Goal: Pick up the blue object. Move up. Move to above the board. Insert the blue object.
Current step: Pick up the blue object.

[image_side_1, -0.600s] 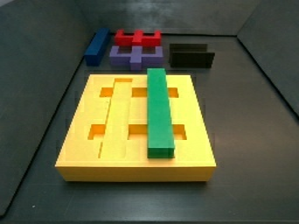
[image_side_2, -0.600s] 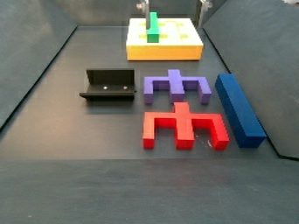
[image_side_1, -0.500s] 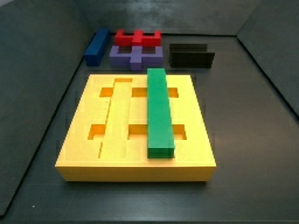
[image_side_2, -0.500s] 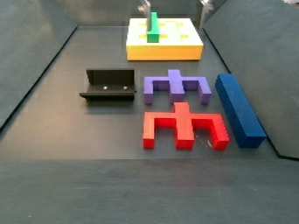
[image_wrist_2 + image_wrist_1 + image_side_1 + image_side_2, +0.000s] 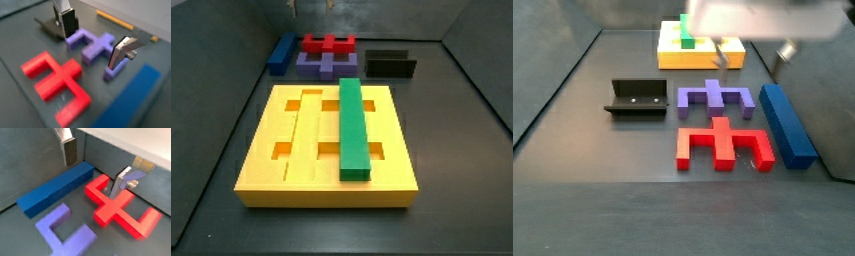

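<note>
In a side view the gripper (image 5: pixel 751 50) is a motion-blurred pale smear, cut off by the top edge, hiding part of the board (image 5: pixel 700 58). In a wrist view the blue object (image 5: pixel 127 102) is blurred and cropped.

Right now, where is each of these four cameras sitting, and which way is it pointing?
Wrist view: rides the arm, looking down between the open gripper's fingers at the blue object and red piece.
Wrist view: also on the wrist, seeing the gripper, purple piece, red piece and fixture.
Side view: beside the board, looking past the green bar toward the far pieces; fingertips barely show.
Side view: opposite end, pieces near, board far; the blurred gripper hangs above.
Both side views share the board and blue object.
</note>
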Controlling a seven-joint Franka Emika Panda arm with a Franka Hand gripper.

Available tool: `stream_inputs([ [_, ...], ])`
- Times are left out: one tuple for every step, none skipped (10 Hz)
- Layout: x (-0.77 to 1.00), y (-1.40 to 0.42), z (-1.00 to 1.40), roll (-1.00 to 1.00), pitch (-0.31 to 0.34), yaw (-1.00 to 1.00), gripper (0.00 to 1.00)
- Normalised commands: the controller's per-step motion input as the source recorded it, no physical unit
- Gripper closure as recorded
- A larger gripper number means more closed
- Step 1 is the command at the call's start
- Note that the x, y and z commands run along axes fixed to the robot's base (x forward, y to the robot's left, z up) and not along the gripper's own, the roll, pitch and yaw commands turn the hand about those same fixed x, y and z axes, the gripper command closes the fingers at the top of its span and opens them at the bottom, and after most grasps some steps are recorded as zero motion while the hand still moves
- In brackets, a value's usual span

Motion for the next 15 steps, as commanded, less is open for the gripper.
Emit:
stream_inputs([
  [-0.77,0.13,-0.7,0.0,-0.061,-0.03,0.0],
  [-0.62,0.0,-0.55,-0.03,-0.073,-0.14,0.0],
  [-0.55,-0.1,-0.49,0.0,-0.05,-0.26,0.0],
  [-0.42,-0.07,-0.38,0.0,0.0,-0.31,0.0],
  [-0.31,-0.04,-0.23,0.0,-0.093,-0.2,0.0],
  [0.0,0.03,-0.13,-0.04,0.0,0.0,0.0],
  [0.0,0.0,-0.17,-0.02,-0.009,0.0,0.0],
  [0.0,0.0,-0.26,-0.04,-0.084,0.0,0.0],
  [-0.04,0.0,-0.32,-0.01,-0.084,0.0,0.0],
  [-0.2,0.0,-0.29,0.0,-0.083,0.0,0.0],
  [-0.26,0.0,-0.23,-0.03,-0.081,0.0,0.0],
  [-0.22,0.0,-0.23,-0.05,-0.091,0.0,0.0],
  [-0.15,0.0,-0.16,-0.06,-0.074,0.0,0.0],
  [-0.23,0.0,-0.15,-0.08,-0.114,0.0,0.0],
  [-0.23,0.01,-0.18,-0.08,-0.124,0.0,0.0],
])
